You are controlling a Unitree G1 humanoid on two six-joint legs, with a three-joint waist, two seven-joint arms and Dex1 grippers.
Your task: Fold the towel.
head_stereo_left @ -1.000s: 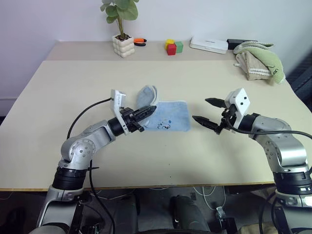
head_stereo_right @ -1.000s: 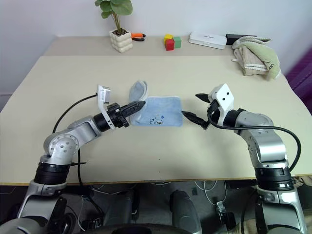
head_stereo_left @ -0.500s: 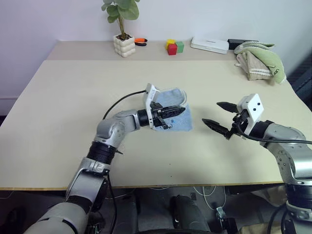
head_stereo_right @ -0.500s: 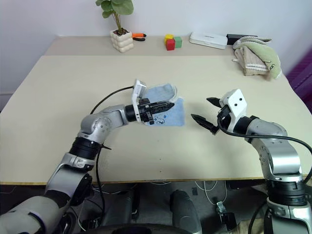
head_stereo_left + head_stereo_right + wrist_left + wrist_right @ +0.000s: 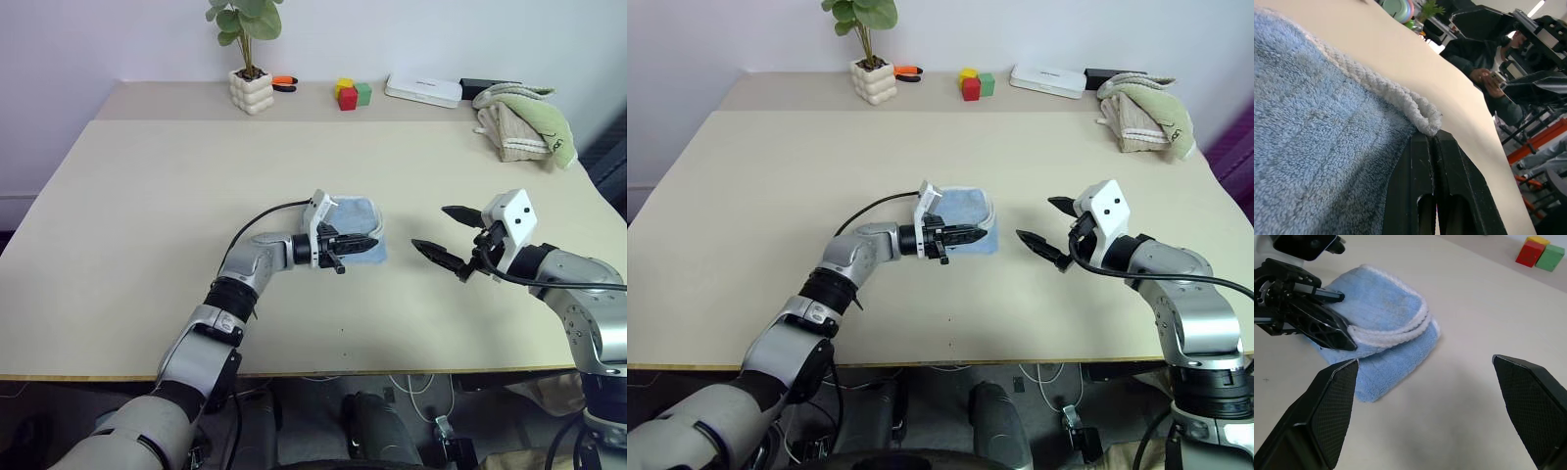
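One fold looks nearly laid: the left gripper [image 5: 364,244], clamped on the towel [image 5: 1382,345] edging, has doubled it mid-table [image 5: 147,196], release pending; the right gripper [image 5: 449,238] waits spread.

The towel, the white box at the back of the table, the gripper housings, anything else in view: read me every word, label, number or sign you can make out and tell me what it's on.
No readable text in these views.
Light blue towel: no print or label on its visible surface.
White box at the back of the table: any marking is too small to read.
Red block and green block: plain faces.
Right arm's white housing: two dark dots, no lettering.
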